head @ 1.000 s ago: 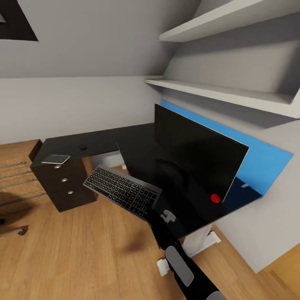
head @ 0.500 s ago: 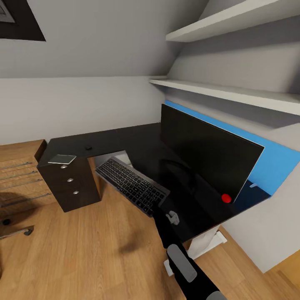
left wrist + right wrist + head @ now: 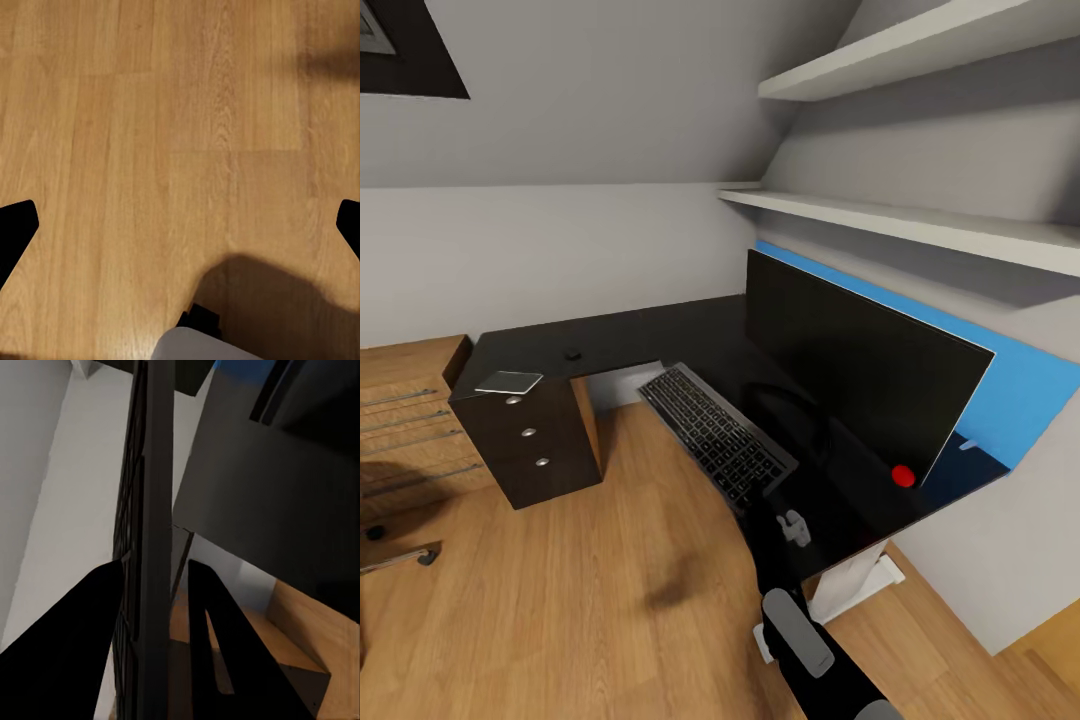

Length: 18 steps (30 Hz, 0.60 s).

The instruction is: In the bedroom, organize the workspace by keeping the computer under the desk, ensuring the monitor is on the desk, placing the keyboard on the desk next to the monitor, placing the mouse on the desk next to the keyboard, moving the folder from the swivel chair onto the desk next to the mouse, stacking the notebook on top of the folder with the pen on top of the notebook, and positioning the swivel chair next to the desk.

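Floorboards of light wood are seen across the lower part of the head view, below grey walls, a sloped ceiling and two white shelves. A blue wall panel is fixed beneath the lower shelf. The desk is laid out as an L, one glossy black wing running along the far wall and the other along the panel wall, with a drawer unit carrying round silver knobs under its left end. The monitor is stood upright on the right wing, its wide face turned toward the room and a red dot at its lower right corner. The keyboard is held at the desk's front edge, its long axis running from near the inner corner of the L down toward the robot, keys up; whether it is touching the top cannot be told. Its near end is pinched by the right gripper; in the right wrist view the keyboard's thin edge is clamped between the two dark fingers. The notebook is lying flat on the desk's left end, and the mouse is set just beyond it. In the left wrist view the left gripper is spread wide over bare floor.
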{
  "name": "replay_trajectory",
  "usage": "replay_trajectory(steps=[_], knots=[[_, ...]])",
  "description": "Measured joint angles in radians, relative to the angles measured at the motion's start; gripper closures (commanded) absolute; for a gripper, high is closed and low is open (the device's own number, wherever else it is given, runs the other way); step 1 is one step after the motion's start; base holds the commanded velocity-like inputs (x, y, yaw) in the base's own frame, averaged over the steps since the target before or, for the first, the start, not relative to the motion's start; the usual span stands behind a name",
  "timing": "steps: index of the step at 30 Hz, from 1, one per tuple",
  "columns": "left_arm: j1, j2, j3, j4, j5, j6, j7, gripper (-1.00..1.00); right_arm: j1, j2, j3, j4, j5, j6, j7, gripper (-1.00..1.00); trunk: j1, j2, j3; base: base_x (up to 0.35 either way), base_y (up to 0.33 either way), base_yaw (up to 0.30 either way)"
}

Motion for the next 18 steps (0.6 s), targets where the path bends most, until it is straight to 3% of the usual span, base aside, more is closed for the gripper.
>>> replay_trajectory(steps=[12,15,18], knots=[[0.0,0.0,0.0,0.0,0.0,0.0,0.0,-1.0,0.0,0.0,-0.002,0.015,-0.007,-0.062,-0.003,1.0,0.0,0.0,0.0,0.0,0.0,0.0],[0.0,0.0,-0.018,0.0,0.0,-0.001,0.001,-1.0,0.0,0.0,-0.01,0.016,-0.048,-0.062,-0.004,1.0,0.0,0.0,0.0,0.0,0.0,0.0],[0.0,0.0,-0.034,0.0,0.0,-0.002,0.001,-1.0,0.0,0.0,-0.027,0.031,-0.057,-0.062,-0.006,1.0,0.0,0.0,0.0,0.0,0.0,0.0]])
